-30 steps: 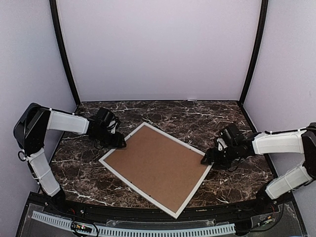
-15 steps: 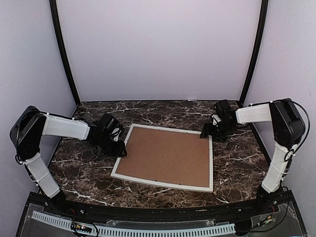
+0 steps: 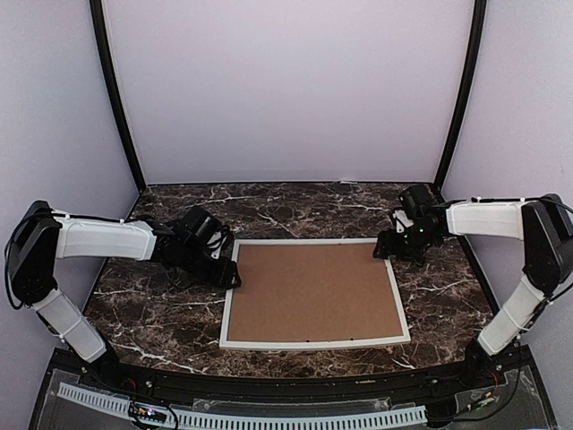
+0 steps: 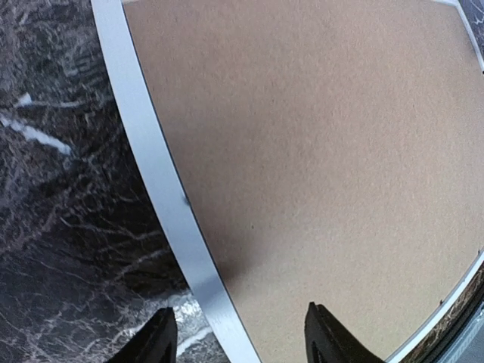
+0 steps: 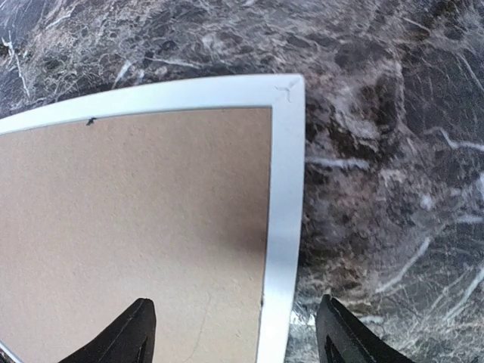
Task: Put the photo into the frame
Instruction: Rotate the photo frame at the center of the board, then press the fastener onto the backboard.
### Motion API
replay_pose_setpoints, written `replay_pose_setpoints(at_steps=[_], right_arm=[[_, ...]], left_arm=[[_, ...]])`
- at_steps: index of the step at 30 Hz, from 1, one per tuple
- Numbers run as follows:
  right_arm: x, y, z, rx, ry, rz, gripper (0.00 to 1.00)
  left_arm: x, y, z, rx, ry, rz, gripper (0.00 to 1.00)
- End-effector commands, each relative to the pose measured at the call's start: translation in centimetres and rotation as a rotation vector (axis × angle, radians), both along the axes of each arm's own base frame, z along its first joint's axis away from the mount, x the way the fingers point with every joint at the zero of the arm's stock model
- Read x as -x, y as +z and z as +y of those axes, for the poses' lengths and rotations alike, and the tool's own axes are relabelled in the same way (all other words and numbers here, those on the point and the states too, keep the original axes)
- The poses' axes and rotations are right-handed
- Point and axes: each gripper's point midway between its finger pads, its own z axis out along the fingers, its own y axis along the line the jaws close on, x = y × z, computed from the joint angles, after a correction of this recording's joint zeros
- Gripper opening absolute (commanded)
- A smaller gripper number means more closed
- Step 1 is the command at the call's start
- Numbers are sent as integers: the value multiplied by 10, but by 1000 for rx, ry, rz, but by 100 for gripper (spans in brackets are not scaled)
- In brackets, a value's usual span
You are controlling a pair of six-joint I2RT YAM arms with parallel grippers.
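Lying back-up mid-surface (image 3: 161, 309), the thin-bordered white rectangular frame (image 3: 311, 342) is showing only brown backing board (image 3: 309, 291), perhaps hiding the photo, while left jaws and right jaws are straddling its left and right sides, open.

Frame (image 3: 313, 344): white rim, smooth, low sheen; wood or plastic, can't tell. Backing board (image 3: 309, 291): brown, matt, fine-grained, looks like fibreboard. Table (image 3: 152, 313): dark marble-look w/ white veins, slight gloss.
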Motion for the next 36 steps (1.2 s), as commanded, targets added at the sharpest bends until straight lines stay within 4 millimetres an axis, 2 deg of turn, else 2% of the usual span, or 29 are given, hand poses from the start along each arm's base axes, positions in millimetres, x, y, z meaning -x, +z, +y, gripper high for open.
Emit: replay_pose_setpoints(at_steps=[1, 5, 9, 15, 18, 21, 25, 28, 36], right_arm=[[29, -6, -8, -5, 5, 27, 72], [52, -14, -11, -27, 7, 53, 67], [65, -26, -13, -36, 14, 82, 61], [75, -42, -8, -69, 33, 129, 41], [76, -45, -6, -77, 39, 132, 29], [77, -45, -6, -74, 38, 134, 22], [78, -47, -8, -68, 35, 134, 16], [78, -48, -8, -67, 31, 137, 15], [77, -51, -5, -82, 28, 140, 13]], left_arm=[[-26, 14, 6, -59, 32, -73, 62], [-45, 20, 10, -66, 60, -101, 65], [-62, 29, 16, -49, 75, -128, 67], [-82, 31, 33, -35, 108, -131, 70], [-89, 24, 41, -58, 116, -129, 71], [-95, 18, 44, -93, 121, -126, 71], [-97, 5, 45, -128, 109, -90, 71], [-91, -5, 48, -155, 99, -52, 71], [-73, -16, 53, -154, 94, 0, 71]])
